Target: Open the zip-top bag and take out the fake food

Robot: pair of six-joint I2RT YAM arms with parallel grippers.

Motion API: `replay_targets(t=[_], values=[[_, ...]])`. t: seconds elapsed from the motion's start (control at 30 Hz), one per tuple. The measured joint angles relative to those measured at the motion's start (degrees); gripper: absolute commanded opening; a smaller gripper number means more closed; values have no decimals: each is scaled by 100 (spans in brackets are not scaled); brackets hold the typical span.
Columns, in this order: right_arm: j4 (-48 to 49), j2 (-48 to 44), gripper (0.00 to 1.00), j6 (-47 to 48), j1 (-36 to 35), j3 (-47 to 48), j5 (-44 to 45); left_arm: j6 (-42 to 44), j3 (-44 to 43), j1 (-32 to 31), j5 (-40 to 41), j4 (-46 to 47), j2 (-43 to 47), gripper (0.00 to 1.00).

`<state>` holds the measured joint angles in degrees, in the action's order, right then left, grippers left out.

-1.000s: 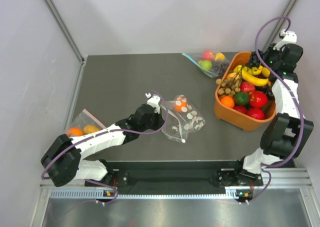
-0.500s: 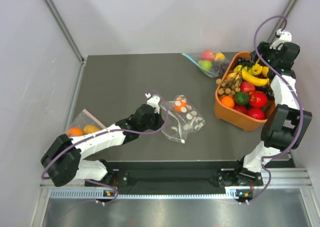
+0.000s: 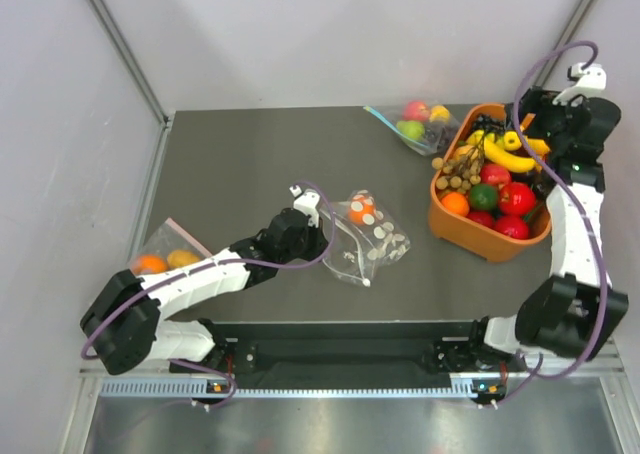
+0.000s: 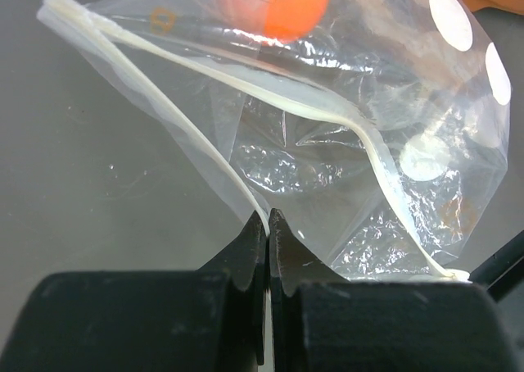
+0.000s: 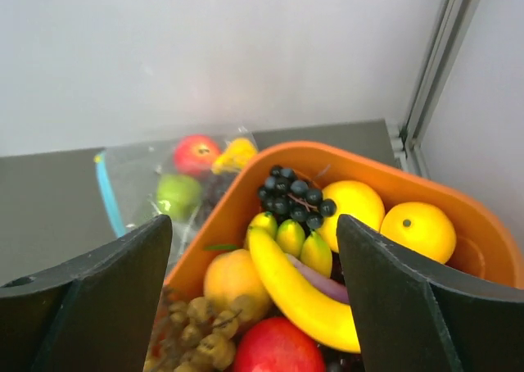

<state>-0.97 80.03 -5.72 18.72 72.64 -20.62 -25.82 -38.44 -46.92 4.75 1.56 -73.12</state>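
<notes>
The zip-top bag [image 3: 370, 239], clear with white dots, lies mid-table with its mouth parted. My left gripper [image 3: 325, 236] is shut on one lip of the bag's mouth [image 4: 268, 223]. An orange ball [image 3: 361, 212] sits inside the bag [image 4: 327, 142] at its far end [image 4: 282, 11]. My right gripper [image 5: 254, 224] hangs open and empty over the orange bin [image 3: 470, 229]. In the bin lie a yellow banana [image 5: 303, 294] and a bunch of tan berries [image 3: 458, 166] among other toy fruit.
A clear bag with a blue strip [image 3: 420, 124] holds fruit just left of the bin. A pink-edged bag [image 3: 165, 254] with orange fruit lies at the left table edge. Enclosure walls stand close on both sides.
My right gripper has gone from shut to open and its arm has risen and shifted slightly to the right. The left gripper and the bag have not moved.
</notes>
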Motion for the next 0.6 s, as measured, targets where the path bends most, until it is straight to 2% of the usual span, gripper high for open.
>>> replay_targets(t=[0.13,0.23,0.43,0.6], values=[[-131,-973,81,-98,-105,-179,20,-20,0,0,-63,-2,70,0],[-350,-1849,81,-155,-525,-481,129,-26,-2,2,-109,2,96,0],[-785,-3042,79,-205,-2527,-1056,225,-66,-48,4,-269,22,98,0],[-1172,-3388,76,-369,-3912,-1600,-105,-114,-85,4,-372,103,118,0]])
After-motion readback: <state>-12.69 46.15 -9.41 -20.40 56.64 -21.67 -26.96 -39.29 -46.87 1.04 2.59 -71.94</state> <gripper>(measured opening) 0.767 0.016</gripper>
